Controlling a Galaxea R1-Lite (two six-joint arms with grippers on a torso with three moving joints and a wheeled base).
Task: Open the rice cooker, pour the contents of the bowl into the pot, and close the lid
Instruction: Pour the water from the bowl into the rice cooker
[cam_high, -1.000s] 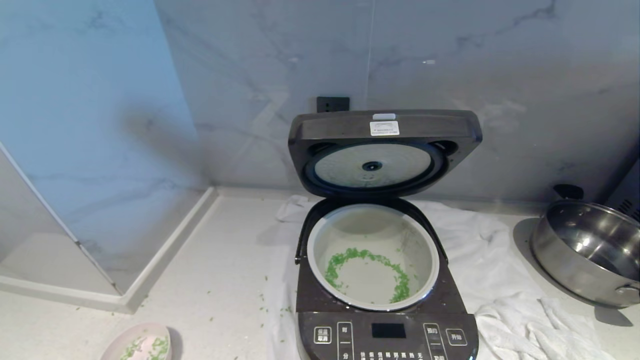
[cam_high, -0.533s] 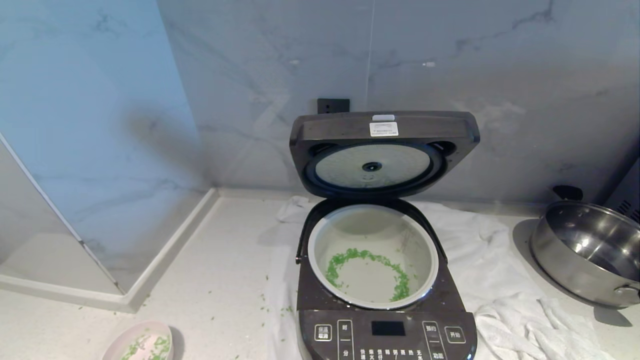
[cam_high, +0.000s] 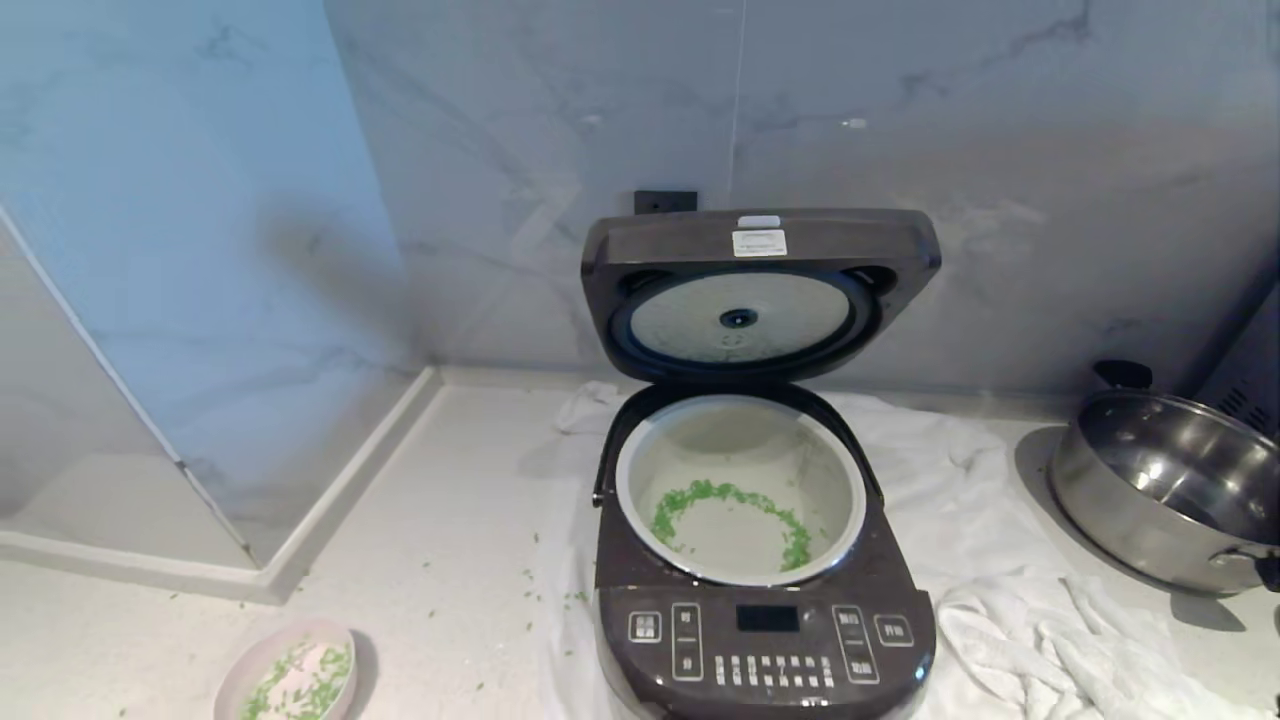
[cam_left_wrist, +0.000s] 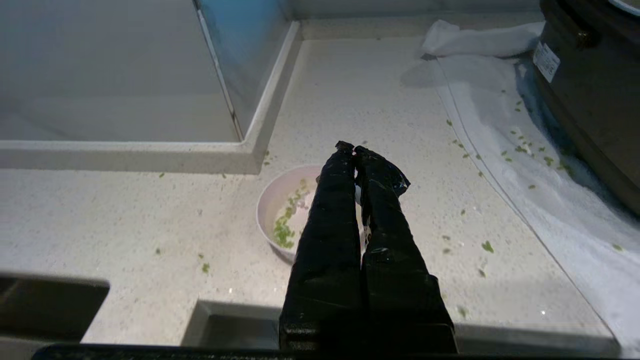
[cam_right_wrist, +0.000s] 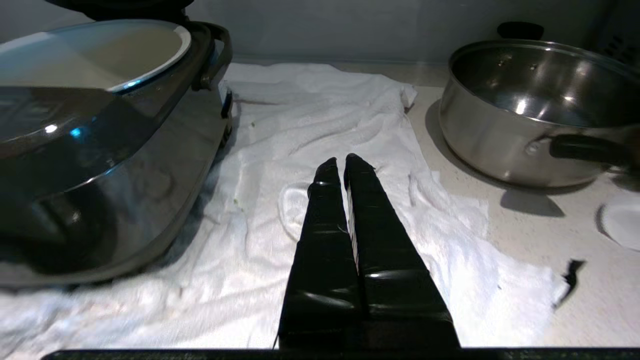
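Observation:
The dark brown rice cooker (cam_high: 765, 640) stands mid-counter with its lid (cam_high: 760, 290) raised upright against the wall. Its pale pot (cam_high: 740, 490) holds a ring of green bits (cam_high: 735, 510). The pink bowl (cam_high: 290, 680) rests on the counter at the near left with some green bits inside; it also shows in the left wrist view as the bowl (cam_left_wrist: 280, 210), below and partly behind my left gripper (cam_left_wrist: 354, 148), which is shut and empty. My right gripper (cam_right_wrist: 344, 161) hangs shut and empty over the white towel (cam_right_wrist: 320, 125), right of the cooker (cam_right_wrist: 100, 150). Neither arm shows in the head view.
A shiny steel pan (cam_high: 1170, 490) with black handles sits at the right. The crumpled white towel (cam_high: 1010, 560) lies under and right of the cooker. Green bits are scattered over the counter (cam_high: 450, 560). A raised ledge and wall panel (cam_high: 330, 500) bound the left side.
The whole head view has shifted: the cooker and bowl sit higher in the picture and more of the control panel shows. The things themselves have not moved.

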